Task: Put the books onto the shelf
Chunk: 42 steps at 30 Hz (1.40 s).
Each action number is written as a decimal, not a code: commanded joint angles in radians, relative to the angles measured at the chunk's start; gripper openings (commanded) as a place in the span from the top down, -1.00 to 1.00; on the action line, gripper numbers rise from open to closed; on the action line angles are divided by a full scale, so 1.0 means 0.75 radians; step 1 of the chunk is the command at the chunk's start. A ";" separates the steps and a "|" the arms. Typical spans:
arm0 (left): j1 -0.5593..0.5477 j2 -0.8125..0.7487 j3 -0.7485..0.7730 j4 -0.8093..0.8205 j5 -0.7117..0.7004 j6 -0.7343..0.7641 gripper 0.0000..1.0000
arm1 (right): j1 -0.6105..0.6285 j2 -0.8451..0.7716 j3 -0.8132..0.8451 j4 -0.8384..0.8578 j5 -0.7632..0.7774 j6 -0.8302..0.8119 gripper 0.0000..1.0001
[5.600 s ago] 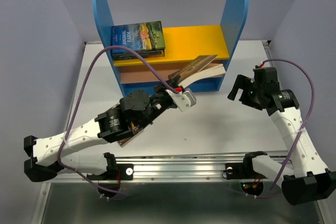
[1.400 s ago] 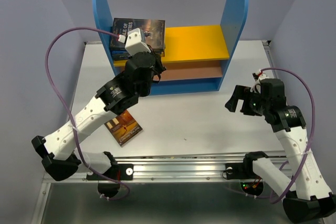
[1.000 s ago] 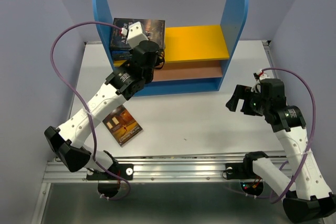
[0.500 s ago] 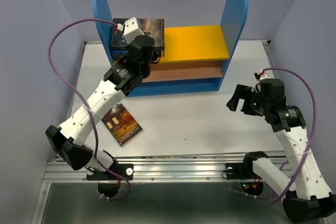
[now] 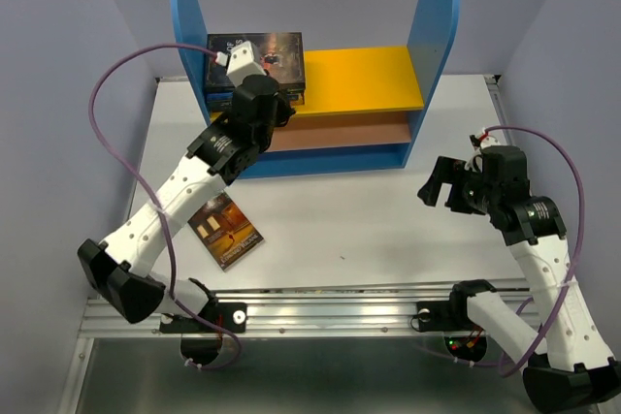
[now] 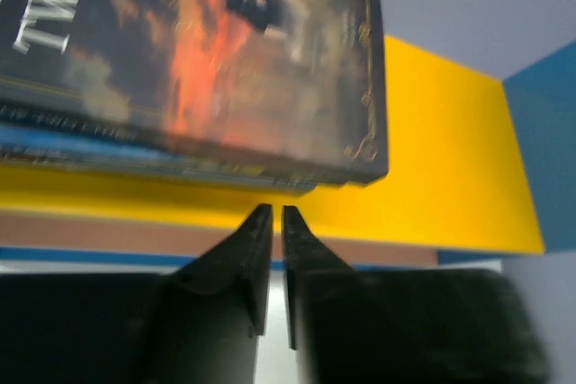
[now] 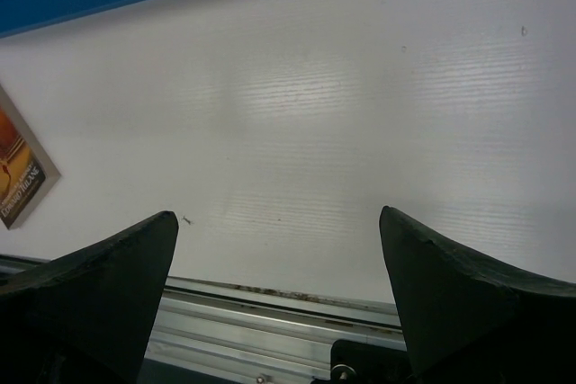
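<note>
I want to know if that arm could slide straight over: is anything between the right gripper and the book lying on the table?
Nothing. The top view shows only bare white table between the right gripper and the book.

The left arm reaches diagonally from the near-left corner of the tabletop toward the books on the shelf, with the wrist raised high. The left gripper holds nothing, its jaws drawn together to a thin slit. The right arm stands bent beside the right edge. The right gripper hangs above the tabletop, jaws spread wide and empty.
</note>
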 commanded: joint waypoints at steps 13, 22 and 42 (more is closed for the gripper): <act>-0.014 -0.745 -0.967 -0.562 0.041 -0.829 -0.98 | 0.005 -0.065 -0.201 0.227 -0.387 -0.057 -1.00; 0.096 -0.745 -1.213 -0.670 -0.092 -1.178 -0.98 | 0.005 -0.012 -0.275 0.257 -0.409 -0.038 -1.00; 0.931 -0.273 -1.236 -0.077 0.109 -0.544 -0.98 | 0.005 -0.018 -0.312 0.253 -0.393 -0.028 -1.00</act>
